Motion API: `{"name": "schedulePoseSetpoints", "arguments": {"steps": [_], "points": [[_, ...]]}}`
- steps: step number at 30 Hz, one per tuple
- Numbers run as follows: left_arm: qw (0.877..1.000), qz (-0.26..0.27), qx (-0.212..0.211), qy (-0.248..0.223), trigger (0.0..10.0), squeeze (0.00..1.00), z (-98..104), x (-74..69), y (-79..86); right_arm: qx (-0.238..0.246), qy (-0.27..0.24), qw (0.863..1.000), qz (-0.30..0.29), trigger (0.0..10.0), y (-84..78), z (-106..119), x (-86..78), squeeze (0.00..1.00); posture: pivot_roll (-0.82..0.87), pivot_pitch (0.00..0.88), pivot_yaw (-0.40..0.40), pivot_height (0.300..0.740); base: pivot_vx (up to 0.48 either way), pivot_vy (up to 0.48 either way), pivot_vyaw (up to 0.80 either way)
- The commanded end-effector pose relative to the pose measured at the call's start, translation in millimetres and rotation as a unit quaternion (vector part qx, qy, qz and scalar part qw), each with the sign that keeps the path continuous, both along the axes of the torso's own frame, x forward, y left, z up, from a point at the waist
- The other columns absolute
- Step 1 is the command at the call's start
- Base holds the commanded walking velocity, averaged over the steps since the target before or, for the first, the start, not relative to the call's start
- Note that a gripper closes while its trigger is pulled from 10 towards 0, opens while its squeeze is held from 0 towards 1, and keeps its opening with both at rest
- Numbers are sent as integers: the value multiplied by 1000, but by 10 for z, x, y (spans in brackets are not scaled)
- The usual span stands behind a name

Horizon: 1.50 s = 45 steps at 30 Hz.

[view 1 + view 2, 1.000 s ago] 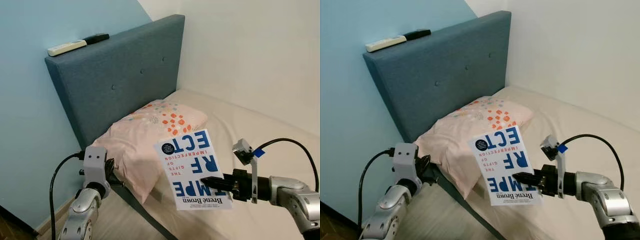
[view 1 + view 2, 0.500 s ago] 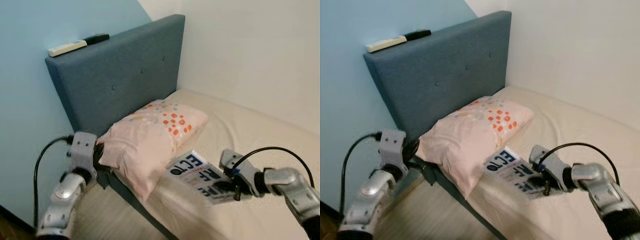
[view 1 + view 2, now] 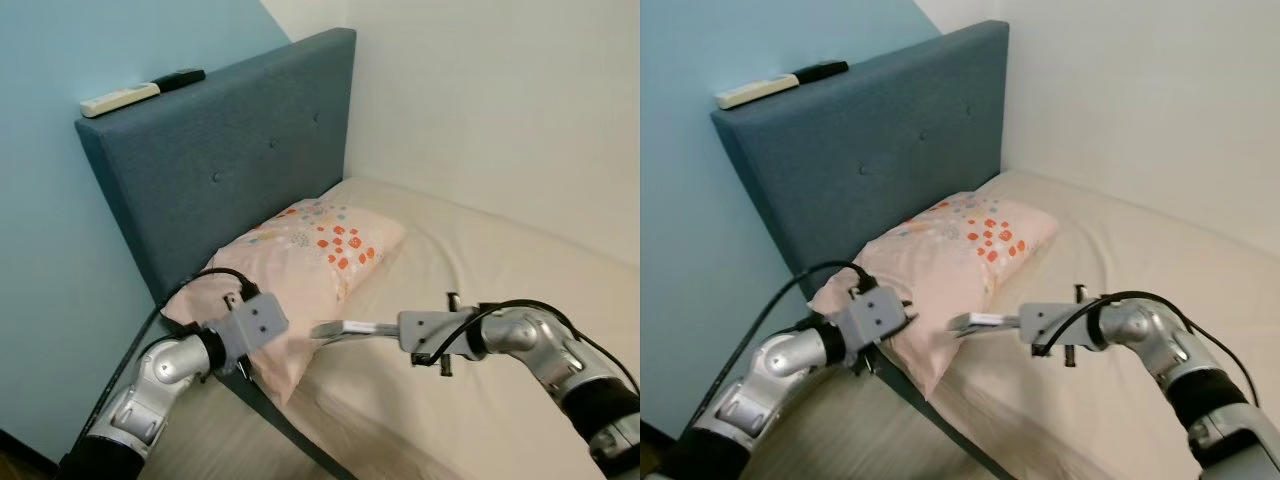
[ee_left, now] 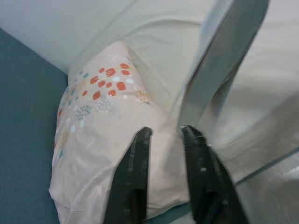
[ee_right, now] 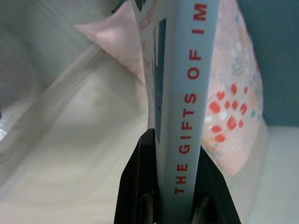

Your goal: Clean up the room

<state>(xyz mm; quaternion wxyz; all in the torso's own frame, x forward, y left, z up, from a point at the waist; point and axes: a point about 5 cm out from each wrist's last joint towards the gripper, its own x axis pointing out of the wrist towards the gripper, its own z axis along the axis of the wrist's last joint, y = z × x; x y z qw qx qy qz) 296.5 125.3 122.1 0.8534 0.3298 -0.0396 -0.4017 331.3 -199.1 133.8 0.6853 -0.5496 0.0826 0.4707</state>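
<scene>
The right gripper is clamped on a book. Its two black fingers squeeze the book from both sides, near the spine, so it does not slip. The book is held upright on its edge, just above the bed, right beside the pillow. From the head views it looks like a thin gray strip because we see it from its edge. I think it is held low and on edge like this so it can be carried off or set down without flopping open.

The book is thin and stiff, with a smooth white cover and red letters on the spine. The pillow is soft and puffy, pale pink with little orange and blue dots. It leans against the headboard, which is tall, blue and covered in rough cloth with small buttons. The bed sheet is cream and a bit wrinkly.

The left gripper hovers by the near corner of the pillow. Its fingers are a little apart and hold nothing.

Two remotes, one white and one black, lie on top of the headboard.
</scene>
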Motion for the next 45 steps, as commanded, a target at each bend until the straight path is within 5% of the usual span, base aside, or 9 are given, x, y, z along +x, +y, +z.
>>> {"name": "schedulePoseSetpoints", "arguments": {"steps": [1,14,15,25,27,28,37,38,45], "points": [[1000,4,3,11,10000,1000,-40,4,-11,-15,-13,1000,16,10000,43,-20,14,0,-27,60,-3,740,0,0,0],[998,-37,32,45,10000,675,35,46,-130,-42,-12,997,56,10000,266,-160,110,0,-12,71,-4,740,0,0,0],[999,-28,24,36,10000,0,90,80,-107,-28,-9,998,58,10000,307,-160,123,0,0,82,-12,740,0,0,0],[995,-65,18,72,10000,0,121,34,-188,-4,-1,997,73,10000,416,-179,127,0,0,96,-28,740,0,0,0],[993,-76,18,84,10000,141,114,14,-212,4,0,997,75,10000,439,-165,140,0,-1,101,-29,740,0,0,0],[993,-80,14,89,10000,1000,115,2,-223,8,2,997,74,10000,446,-161,144,0,-2,100,-29,740,0,0,0],[979,-148,-2,139,10000,1000,131,-181,-267,-12,6,997,70,10000,391,-204,140,0,-9,103,-31,740,0,0,0],[976,-162,21,145,10000,118,100,-223,-240,-20,5,997,69,10000,370,-209,143,0,-8,105,-36,740,0,0,0],[970,-172,66,160,10000,0,-10,-299,-142,-4,3,998,58,10000,353,-159,173,0,-12,107,-37,740,0,0,0]]}}
